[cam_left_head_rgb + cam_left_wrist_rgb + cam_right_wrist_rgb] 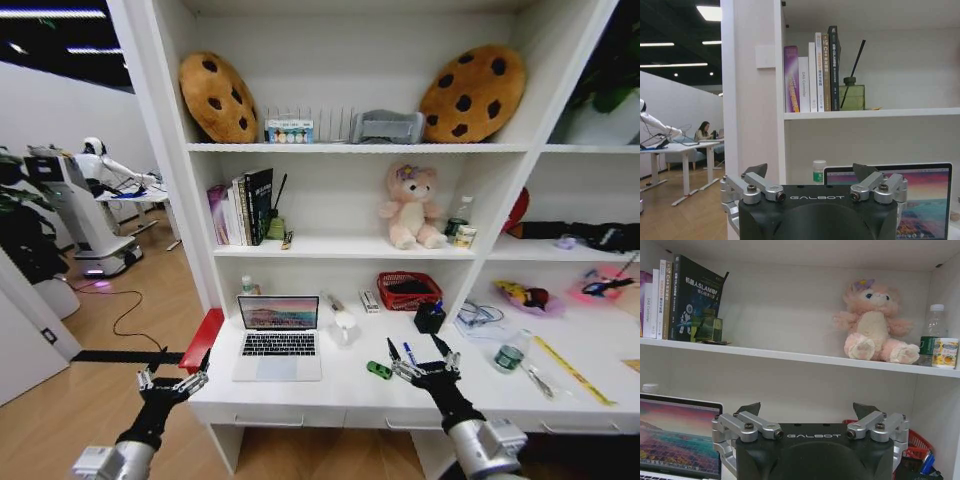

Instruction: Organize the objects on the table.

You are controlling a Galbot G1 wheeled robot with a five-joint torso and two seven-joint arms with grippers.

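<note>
**Desk still cluttered, both grippers empty**

Judging by how things lie, the tidying has barely started. The laptop (pixel 279 336) stands open on the table (pixel 330 395), and it serves as the landmark here. Just to its right sit a green toy car (pixel 379 370) and a blue pen (pixel 410 353); farther right are a clear cup (pixel 512 352) and a yellow ruler (pixel 571 369). Behind the laptop's left corner stands a small white-capped bottle (pixel 247 285). All of it looks unsorted, so nearly everything is left to do.

The right gripper (pixel 424 360) hovers over the desk right of the laptop, near the toy car, fingers spread and holding nothing. The left gripper (pixel 173 381) hangs off the desk's left end, left of the laptop, also spread and empty.

The table is a white top joined to white shelving. On the shelves above the laptop are books (pixel 241 207), a pink plush bear (pixel 412 207) and cookie cushions (pixel 217 96). Left of the laptop the room opens onto wooden floor.
</note>
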